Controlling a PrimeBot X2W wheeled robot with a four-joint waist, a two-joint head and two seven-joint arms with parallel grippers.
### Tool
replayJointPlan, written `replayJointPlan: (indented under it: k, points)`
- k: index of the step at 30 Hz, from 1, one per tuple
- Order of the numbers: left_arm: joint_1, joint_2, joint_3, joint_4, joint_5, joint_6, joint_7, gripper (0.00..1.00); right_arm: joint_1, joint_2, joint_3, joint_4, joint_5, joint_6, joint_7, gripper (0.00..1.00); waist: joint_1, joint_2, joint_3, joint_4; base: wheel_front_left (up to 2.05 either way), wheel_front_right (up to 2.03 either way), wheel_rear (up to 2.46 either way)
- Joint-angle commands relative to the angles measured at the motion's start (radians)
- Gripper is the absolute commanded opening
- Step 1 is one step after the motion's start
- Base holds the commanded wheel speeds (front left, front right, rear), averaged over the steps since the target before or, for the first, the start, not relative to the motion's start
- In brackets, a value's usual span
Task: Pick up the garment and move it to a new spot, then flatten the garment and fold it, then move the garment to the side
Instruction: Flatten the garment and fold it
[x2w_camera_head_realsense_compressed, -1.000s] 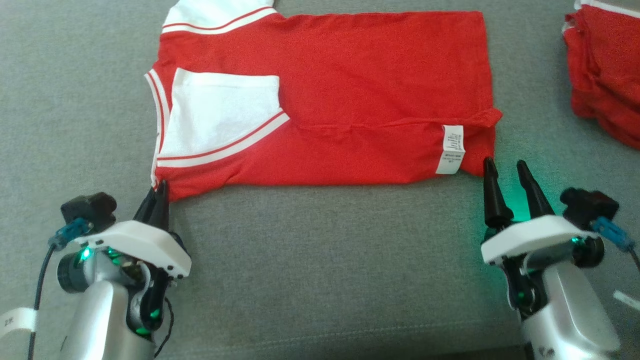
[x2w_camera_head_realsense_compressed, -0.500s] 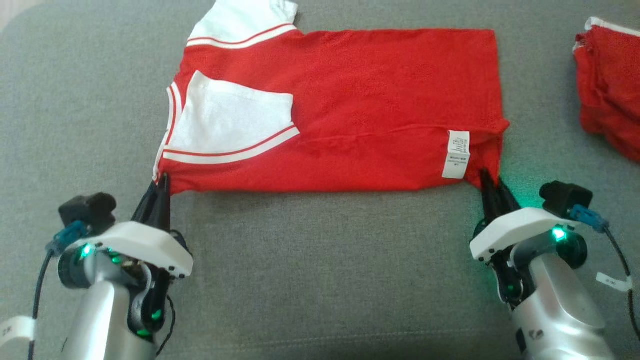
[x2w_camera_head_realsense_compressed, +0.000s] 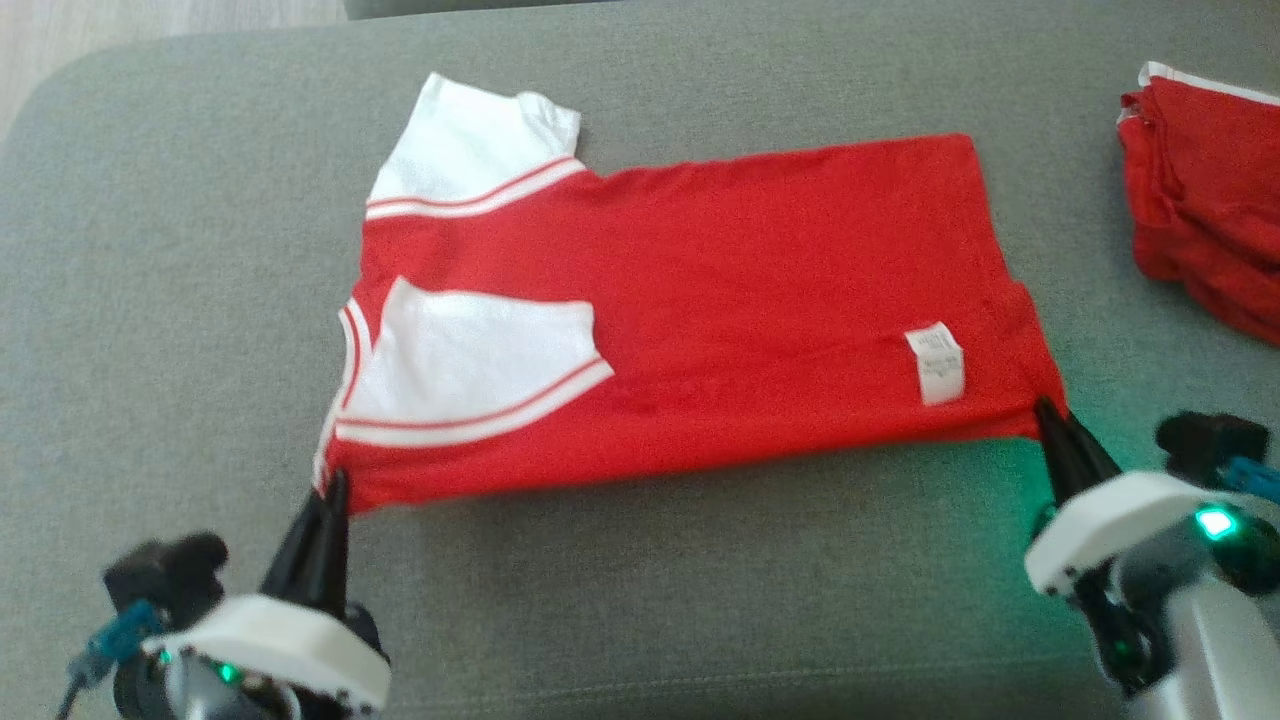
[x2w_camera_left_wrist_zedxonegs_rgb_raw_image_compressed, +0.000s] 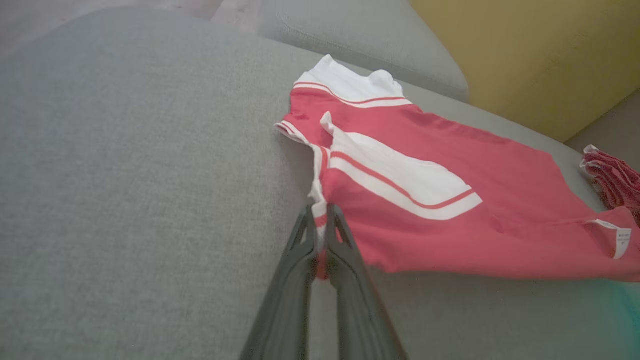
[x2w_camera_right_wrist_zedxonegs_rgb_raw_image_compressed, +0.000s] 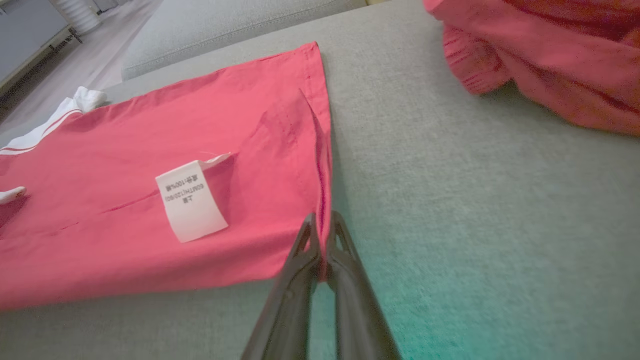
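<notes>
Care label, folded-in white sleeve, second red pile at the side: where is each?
care label (x2w_camera_right_wrist_zedxonegs_rgb_raw_image_compressed: 191, 206), right wrist view, middle of the white tag.
folded-in white sleeve (x2w_camera_head_realsense_compressed: 470, 365), head view, centre of its white panel.
red pile (x2w_camera_head_realsense_compressed: 1205, 190), head view, middle of the bunched cloth.

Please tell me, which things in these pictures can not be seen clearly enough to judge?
Care label: right wrist view, print too small and upside down to read.
Second red garment: head view, cut off by the right edge; its kind is unclear.
Garment corners inside the left gripper and right gripper: wrist views, the closed grip covers how much cloth is pinched.
Garment's lower layers: every view, the top layer hides them.
</notes>
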Motion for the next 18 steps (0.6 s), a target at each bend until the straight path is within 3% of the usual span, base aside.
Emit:
replayJointPlan:
  k: [1, 8, 9, 10, 11, 12, 18]
  points:
    - [0.004, 0.013, 0.028, -0.062, -0.003, 0.01, 0.007, 0.0, 0.02, -0.023, 0.002, -0.085, 0.007, -0.001, 0.029, 0.0, 0.0, -0.0001, 0.002, -0.002, 0.0, 0.0, 0.0]
    - [0.121, -0.018, -0.038, -0.134, -0.028, 0.024, 0.053, 0.0, 0.153, -0.018, -0.036, -0.263, 0.022, -0.001, 0.138, 0.0, 0.0, -0.0001, 0.013, -0.01, 0.0, 0.0, 0.0]
    - [0.127, -0.02, -0.039, -0.136, -0.029, 0.028, 0.053, 0.0, 0.163, -0.013, -0.043, -0.275, 0.021, -0.001, 0.14, 0.11, 0.0, -0.0001, 0.015, -0.012, 0.0, 0.0, 0.0]
    - [0.13, -0.02, -0.038, -0.138, -0.027, 0.031, 0.051, 0.18, 0.171, -0.008, -0.048, -0.285, 0.02, -0.001, 0.14, 0.38, 0.0, -0.0001, 0.017, -0.015, 0.0, 0.0, 0.0]
    - [0.132, -0.018, -0.036, -0.14, -0.026, 0.035, 0.05, 0.46, 0.178, -0.003, -0.051, -0.293, 0.018, -0.001, 0.137, 0.93, 0.0, -0.0001, 0.019, -0.019, 0.0, 0.0, 0.0]
    - [0.132, -0.014, -0.031, -0.142, -0.024, 0.037, 0.049, 1.0, 0.182, 0.002, -0.056, -0.3, 0.015, -0.001, 0.132, 1.0, 0.0, -0.0001, 0.021, -0.023, 0.0, 0.0, 0.0]
    - [0.09, 0.054, 0.02, -0.179, 0.009, 0.05, 0.061, 1.0, 0.184, 0.023, -0.077, -0.346, -0.004, -0.001, 0.1, 1.0, 0.0, -0.0001, 0.033, -0.059, 0.0, 0.0, 0.0]
